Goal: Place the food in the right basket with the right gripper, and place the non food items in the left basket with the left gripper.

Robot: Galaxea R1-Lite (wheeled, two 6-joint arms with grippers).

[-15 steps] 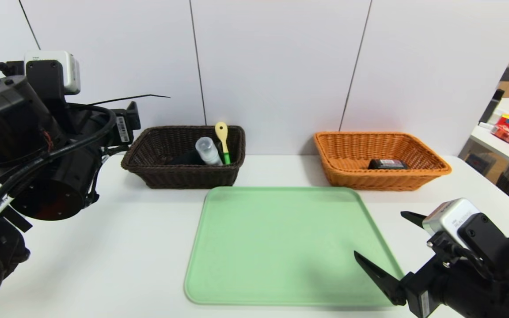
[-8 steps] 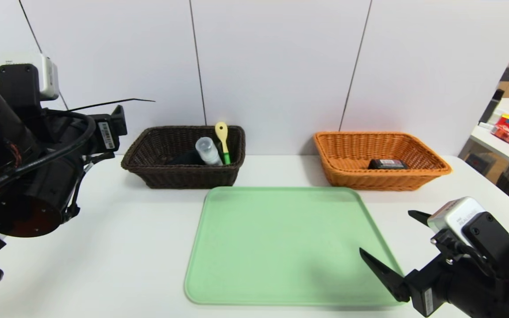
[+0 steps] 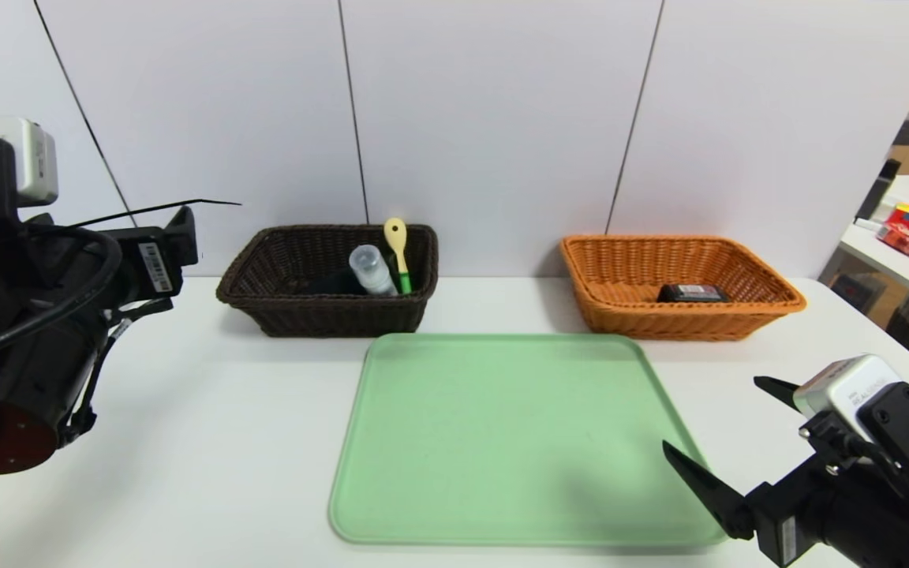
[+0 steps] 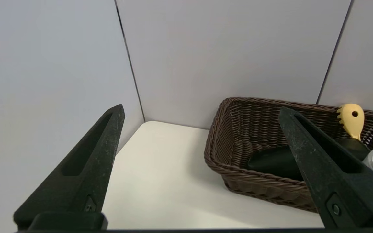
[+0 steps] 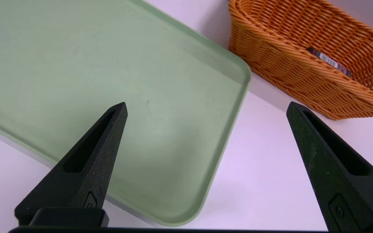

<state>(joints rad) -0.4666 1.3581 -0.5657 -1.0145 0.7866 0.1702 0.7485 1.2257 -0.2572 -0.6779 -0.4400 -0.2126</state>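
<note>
Your left gripper point(image 4: 202, 110) has its jaws wide apart, left of the dark basket point(image 3: 328, 315); your right gripper's point(image 5: 207, 105) are also spread, near the green tray's point(image 3: 521, 434) near right corner. The dark basket holds the bottle point(image 3: 372, 270), spoon point(image 3: 397, 241) and black case point(image 4: 274, 161); the orange basket point(image 3: 683, 319) holds the carton point(image 3: 691, 293).

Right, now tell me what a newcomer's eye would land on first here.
Probably the green tray, lying bare in the middle of the white table. Next, the orange basket behind its right side, with a small black carton inside, and the dark basket behind its left, where a yellow spoon pokes up.
</note>
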